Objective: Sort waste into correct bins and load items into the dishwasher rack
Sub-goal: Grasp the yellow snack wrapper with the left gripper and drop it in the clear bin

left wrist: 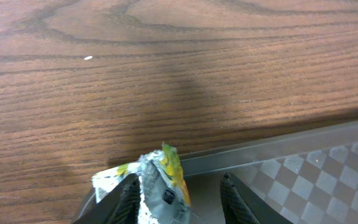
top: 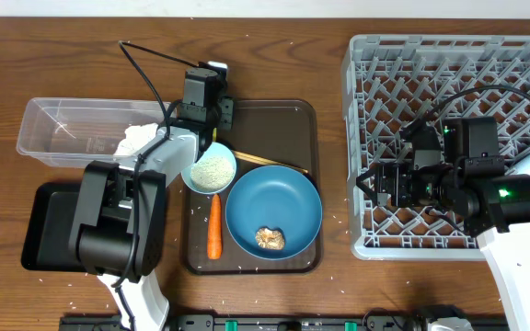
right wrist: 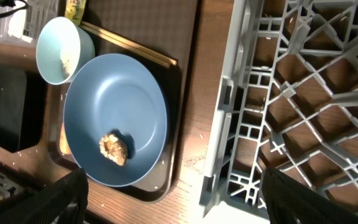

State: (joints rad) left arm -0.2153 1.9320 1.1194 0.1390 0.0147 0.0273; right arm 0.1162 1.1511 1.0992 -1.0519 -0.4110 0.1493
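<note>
My left gripper [left wrist: 180, 200] is closing at the far left edge of the brown serving tray [top: 293, 119]. The yellow-green snack wrapper [left wrist: 166, 168] stands between its fingers, against the left one. In the overhead view the gripper [top: 208, 138] hides the wrapper. A small light-blue cup [top: 209, 169] holding rice sits just below it. The dark-blue plate [top: 283, 198] carries a brown food lump [top: 270, 239]. A carrot [top: 214, 225] lies to its left, and chopsticks [top: 274, 165] lie behind it. My right gripper [right wrist: 185, 199] is open and empty over the left edge of the grey rack [top: 449, 64].
A clear tub [top: 53, 129] at the back left holds crumpled white paper [top: 136, 138]. A black tray [top: 49, 225] lies in front of it, partly under my left arm. Rice grains are scattered on the wooden table.
</note>
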